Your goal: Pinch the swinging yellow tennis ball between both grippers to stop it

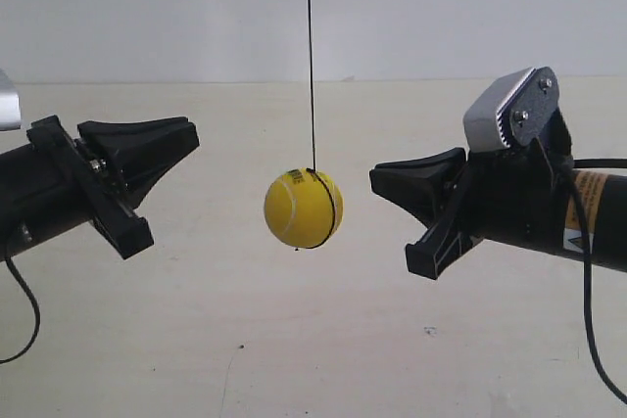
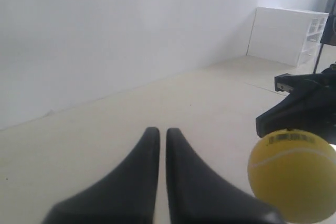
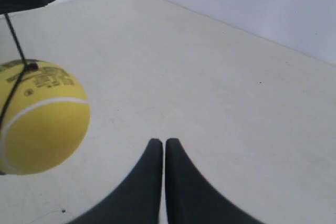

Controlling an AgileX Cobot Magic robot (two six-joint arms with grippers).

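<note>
Your left pincer (image 2: 158, 132) and right pincer (image 3: 159, 141) both sit closed, tips together. The yellow tennis ball (image 1: 304, 208) hangs mid-frame between them above the worktop (image 1: 118, 359), nearer the arm at the exterior view's right (image 1: 549, 208).

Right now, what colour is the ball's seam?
White, curving across the yellow ball; the right wrist view shows it best.

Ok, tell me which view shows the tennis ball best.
The exterior view: the whole yellow tennis ball hangs on its string. The left wrist view has it at the edge; the right wrist view cuts part off.
</note>
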